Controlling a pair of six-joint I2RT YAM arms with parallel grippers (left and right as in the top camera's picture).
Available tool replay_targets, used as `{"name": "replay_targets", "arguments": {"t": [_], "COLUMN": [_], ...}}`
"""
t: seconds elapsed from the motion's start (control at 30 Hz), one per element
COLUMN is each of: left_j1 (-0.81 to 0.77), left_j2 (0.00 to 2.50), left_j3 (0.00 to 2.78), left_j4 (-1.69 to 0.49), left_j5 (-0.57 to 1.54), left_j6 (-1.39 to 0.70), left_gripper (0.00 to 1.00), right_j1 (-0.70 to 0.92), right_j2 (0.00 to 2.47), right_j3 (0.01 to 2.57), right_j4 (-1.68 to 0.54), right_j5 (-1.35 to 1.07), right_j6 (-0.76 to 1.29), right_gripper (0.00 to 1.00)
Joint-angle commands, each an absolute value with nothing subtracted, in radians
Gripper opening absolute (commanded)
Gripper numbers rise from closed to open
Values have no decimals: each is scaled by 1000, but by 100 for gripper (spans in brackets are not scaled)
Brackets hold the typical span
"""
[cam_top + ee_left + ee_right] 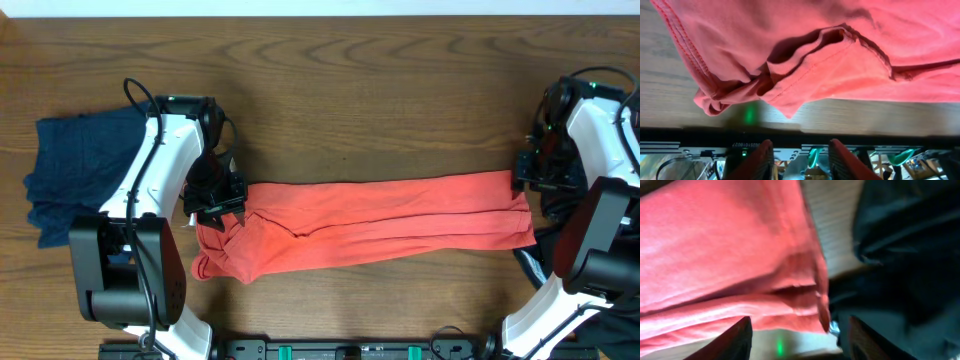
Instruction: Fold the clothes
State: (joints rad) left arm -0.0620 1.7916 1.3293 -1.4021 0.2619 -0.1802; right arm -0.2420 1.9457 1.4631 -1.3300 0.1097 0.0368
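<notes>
Overhead: coral T-shirt (380, 215) lengthwise left-right

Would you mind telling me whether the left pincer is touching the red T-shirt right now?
Apart. The left wrist view shows the left pincer open and empty, with a strip of bare table between it and the red T-shirt.

A coral-red T-shirt (380, 220) of soft, matt knit cloth, its hems stitched, creases over a table (350, 90) of grained wood with a low sheen. At 9 o'clock is a navy garment (75, 175) of duller matt cloth, beside the left arm (155, 160) in smooth, glossy white plastic.
</notes>
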Motion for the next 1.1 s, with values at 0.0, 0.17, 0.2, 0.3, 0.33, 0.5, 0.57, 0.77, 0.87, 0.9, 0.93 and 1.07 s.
{"name": "replay_targets", "arguments": {"t": [0.0, 0.17, 0.2, 0.3, 0.33, 0.5, 0.57, 0.77, 0.87, 0.9, 0.93, 1.07], "left_j1": [-65, -65, -65, -65, -65, -65, -65, -63, -62, -62, -62, -62], "left_j2": [1785, 1785, 1785, 1786, 1786, 1786, 1786, 1782, 1765, 1755, 1746, 1702], "left_j3": [1287, 1171, 1153, 1100, 1085, 1044, 1044, 1073, 1148, 1177, 1196, 1250], "left_j4": [-1384, -1260, -1237, -1164, -1145, -1104, -1100, -1118, -1173, -1183, -1185, -1143], "left_j5": [253, 253, 253, 251, 249, 249, 249, 249, 249, 249, 249, 249], "left_j6": [-190, -190, -190, -190, -190, -190, -190, -184, -184, -176, -170, -166], "left_gripper": [49, 53, 54, 54, 54, 54, 45, 6, 6, 6, 6, 6], "right_j1": [-252, -252, -252, -252, -252, -252, -252, -252, -252, -252, -252, -252], "right_j2": [1937, 1937, 1937, 1937, 1937, 1937, 1937, 1937, 1937, 1937, 1937, 1937], "right_j3": [1432, 1404, 1403, 1403, 1403, 1403, 1403, 1403, 1403, 1403, 1403, 1403], "right_j4": [-1310, -1282, -1280, -1278, -1278, -1277, -1277, -1277, -1275, -1274, -1274, -1274], "right_j5": [44, 44, 44, 44, 44, 44, 44, 44, 44, 44, 44, 44], "right_j6": [-16, -13, -13, -13, -13, -13, -12, -12, -12, -12, -13, -12], "right_gripper": [62, 64, 64, 64, 64, 64, 64, 64, 64, 64, 64, 64]}}
